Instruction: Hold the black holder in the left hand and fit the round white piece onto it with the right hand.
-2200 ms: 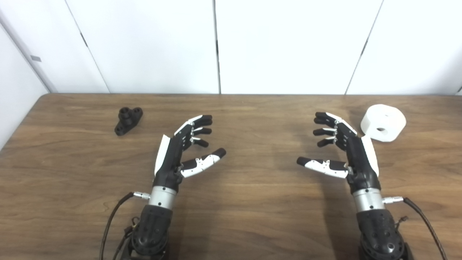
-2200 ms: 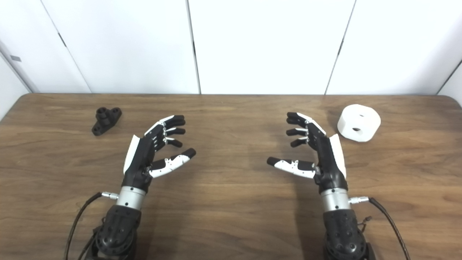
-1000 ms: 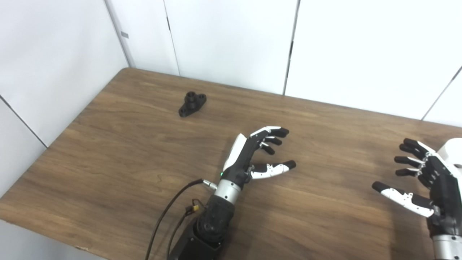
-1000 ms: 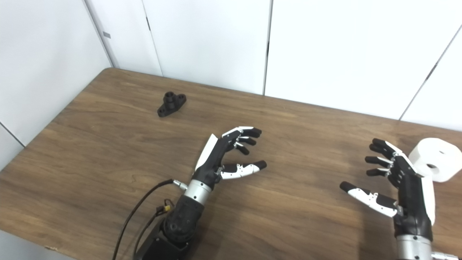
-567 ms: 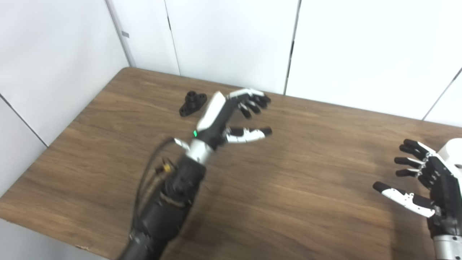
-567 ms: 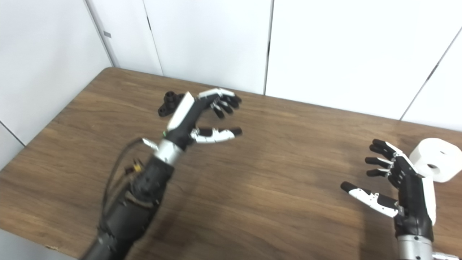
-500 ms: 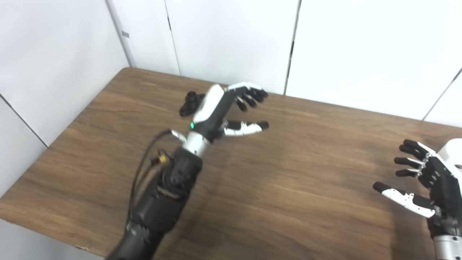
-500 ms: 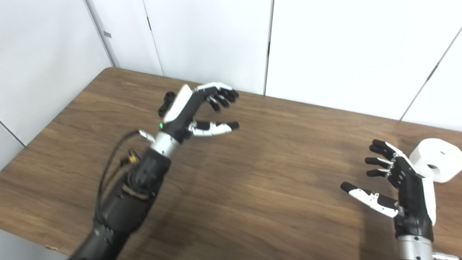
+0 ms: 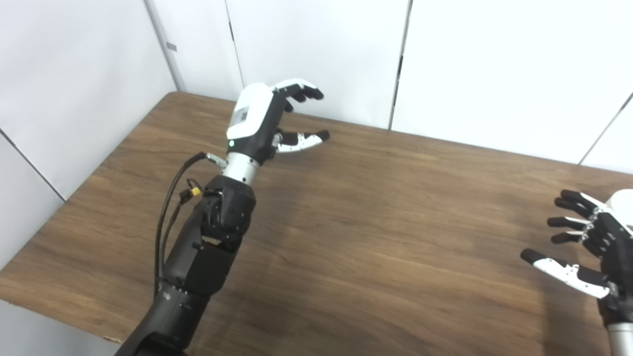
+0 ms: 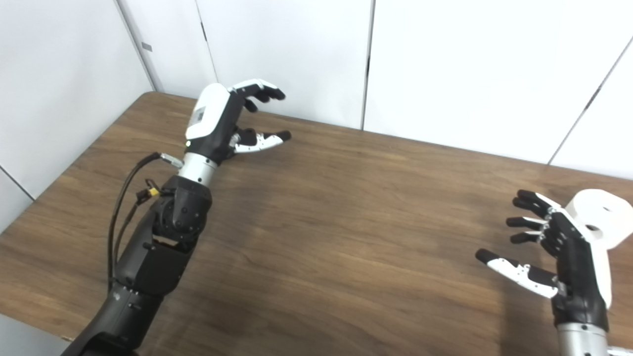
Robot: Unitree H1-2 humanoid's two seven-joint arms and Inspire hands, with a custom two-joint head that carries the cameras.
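My left hand (image 9: pixel 267 118) is stretched out over the far left part of the table, raised, with fingers curled but apart and the thumb out; it holds nothing that I can see. The black holder does not show: the left hand covers the spot where it lay. The round white piece (image 10: pixel 601 217), with a hole in its side, rests on the table at the right edge; only a sliver of it shows in the left eye view (image 9: pixel 624 202). My right hand (image 10: pixel 549 252) is open, just left of the white piece, with fingers spread.
The brown wooden table (image 9: pixel 385 237) has its left edge and far-left corner in view. White wall panels (image 9: pixel 321 49) stand close behind the far edge. A black cable (image 9: pixel 168 198) hangs along my left forearm.
The camera first turned left. My left arm then rose and reached forward and left until the hand covers the black holder. My right hand shifted slightly right and stays open.
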